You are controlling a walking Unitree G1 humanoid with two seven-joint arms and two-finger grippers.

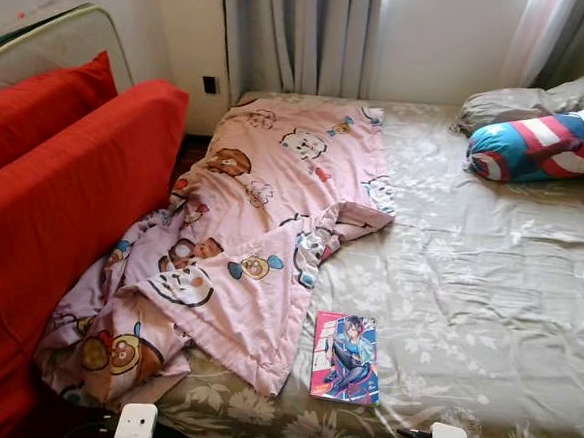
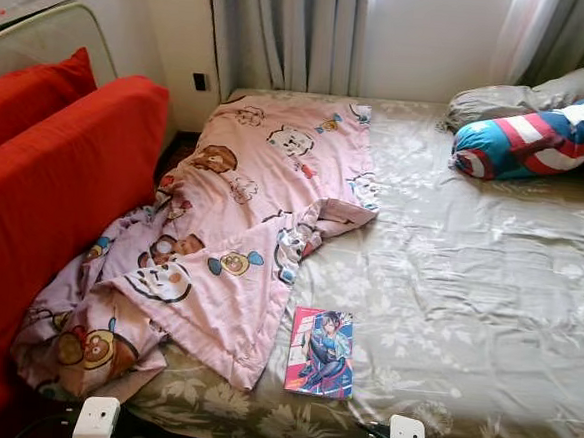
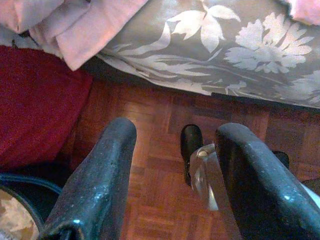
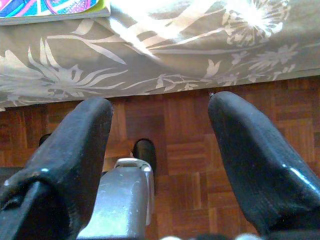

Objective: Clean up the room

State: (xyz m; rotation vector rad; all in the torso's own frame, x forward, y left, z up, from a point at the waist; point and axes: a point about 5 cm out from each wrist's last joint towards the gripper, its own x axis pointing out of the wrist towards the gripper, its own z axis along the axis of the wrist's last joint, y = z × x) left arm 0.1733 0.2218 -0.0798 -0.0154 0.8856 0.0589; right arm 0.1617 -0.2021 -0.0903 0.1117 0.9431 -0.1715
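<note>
A pink cartoon-print blanket [image 1: 257, 217] lies crumpled along the left side of the bed [image 1: 487, 293], and one corner hangs over the front edge. A colourful comic book [image 1: 345, 357] lies flat on the grey floral sheet near the front edge. My left gripper [image 3: 177, 130] hangs open over the parquet floor [image 3: 150, 150], just below the bed's edge and the blanket's hanging corner [image 3: 90, 25]. My right gripper [image 4: 160, 102] is open too, low in front of the bed, with the book's edge [image 4: 50, 7] just beyond it. Neither gripper holds anything.
A red sofa back with cushions [image 1: 63, 193] stands close against the bed's left side. A blue, red and white shield-print pillow [image 1: 543, 141] and a grey pillow [image 1: 541, 101] lie at the far right. Grey curtains [image 1: 295, 34] hang behind the bed.
</note>
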